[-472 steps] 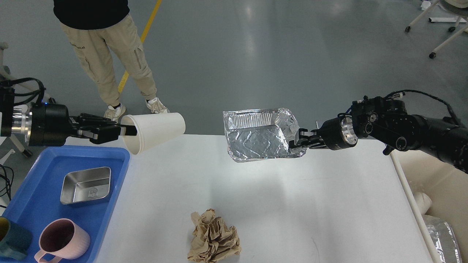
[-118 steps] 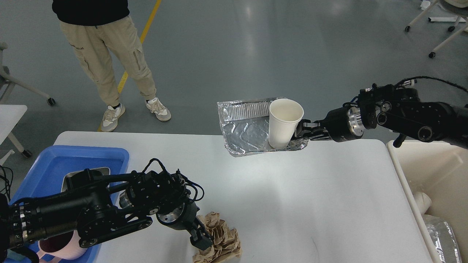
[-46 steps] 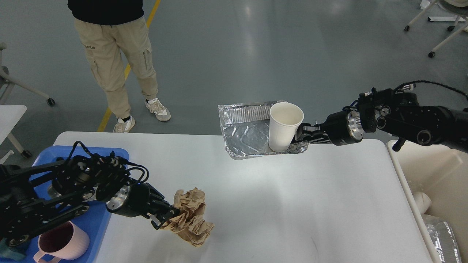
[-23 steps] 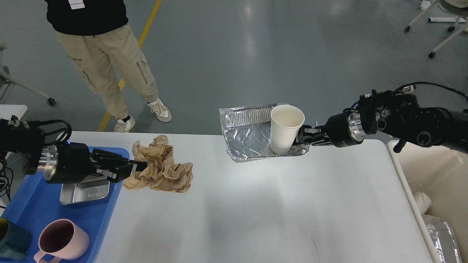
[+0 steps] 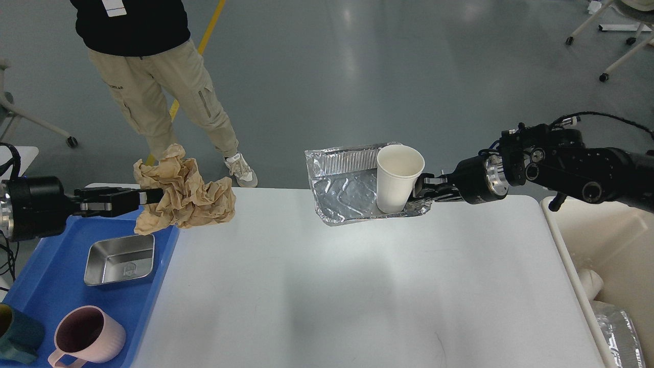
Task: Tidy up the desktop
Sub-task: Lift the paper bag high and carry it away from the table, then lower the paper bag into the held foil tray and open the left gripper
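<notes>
The white desktop fills the lower middle of the head view. My left gripper is shut on a crumpled ball of brown paper and holds it in the air above the desktop's far left corner. My right gripper is shut on the right rim of a silver foil tray, held level above the desktop's far edge. A white paper cup stands upright in the tray's right end.
A blue plastic tray at the left holds a steel dish, a pink mug and a teal mug. A cream bin stands at the right. A person stands beyond the far left corner.
My left gripper has lifted the brown paper from the desktop's near side and carried it up and to the far left. The right gripper with tray and cup has barely moved.
</notes>
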Available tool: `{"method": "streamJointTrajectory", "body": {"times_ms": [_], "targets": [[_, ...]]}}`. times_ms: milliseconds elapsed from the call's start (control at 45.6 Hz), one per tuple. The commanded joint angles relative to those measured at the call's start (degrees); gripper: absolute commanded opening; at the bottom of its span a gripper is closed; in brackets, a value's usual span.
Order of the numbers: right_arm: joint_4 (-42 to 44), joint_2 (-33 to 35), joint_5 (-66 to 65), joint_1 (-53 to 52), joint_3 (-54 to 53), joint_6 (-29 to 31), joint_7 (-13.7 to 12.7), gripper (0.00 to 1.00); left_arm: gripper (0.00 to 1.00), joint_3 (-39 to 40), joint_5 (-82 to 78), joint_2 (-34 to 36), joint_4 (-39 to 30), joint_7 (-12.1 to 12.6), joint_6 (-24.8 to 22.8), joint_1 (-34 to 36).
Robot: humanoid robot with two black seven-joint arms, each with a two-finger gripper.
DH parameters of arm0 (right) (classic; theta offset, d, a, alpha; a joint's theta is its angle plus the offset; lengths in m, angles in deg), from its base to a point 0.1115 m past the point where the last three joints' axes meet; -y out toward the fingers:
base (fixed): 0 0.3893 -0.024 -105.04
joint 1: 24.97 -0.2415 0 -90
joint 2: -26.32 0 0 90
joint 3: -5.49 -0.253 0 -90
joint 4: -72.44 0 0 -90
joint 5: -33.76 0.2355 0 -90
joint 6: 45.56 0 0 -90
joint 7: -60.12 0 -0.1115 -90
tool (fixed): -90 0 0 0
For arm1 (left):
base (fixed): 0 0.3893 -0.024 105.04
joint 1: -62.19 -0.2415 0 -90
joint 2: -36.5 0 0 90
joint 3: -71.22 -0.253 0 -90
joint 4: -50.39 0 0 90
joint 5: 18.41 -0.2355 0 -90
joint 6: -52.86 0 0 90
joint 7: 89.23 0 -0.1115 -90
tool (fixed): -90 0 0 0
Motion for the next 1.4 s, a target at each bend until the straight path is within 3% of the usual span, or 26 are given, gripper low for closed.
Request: {"method": "streamJointTrajectory", "body": {"times_ms": [0, 263, 526, 746, 1031, 1381], "targets": [[0.0, -0.1, 0.0, 0.0, -0.1, 0.0, 0.0, 0.0, 0.0, 1.5, 1.4, 0.8, 0.1, 0.0, 0.1, -1.3], [-0.1, 0.1, 0.0, 0.0, -0.2, 0.0, 0.0, 0.0, 0.0, 5.3, 2.6, 0.8, 2.8, -0.1, -0.3, -0.8], [-0.5, -0.1, 0.0, -0.4, -0.5, 0.0, 0.0, 0.0, 0.01, 4.5, 2.4, -0.7, 4.1, 0.5, -8.6, 13.5], [-0.7, -0.4, 0.0, -0.8, -0.9, 0.0, 0.0, 0.0, 0.01, -1.6, -0.9, -6.1, 5.6, 0.6, -15.0, 25.2], [-0.6, -0.4, 0.0, -0.7, -1.0, 0.0, 0.0, 0.0, 0.01, -16.7, -6.4, -17.3, 11.1, 0.7, -15.2, 40.5], [-0.7, -0.5, 0.0, -0.8, -1.1, -0.3, 0.0, 0.0, 0.01, -20.9, -11.2, -32.0, 18.6, 0.8, -15.2, 47.1]]}}
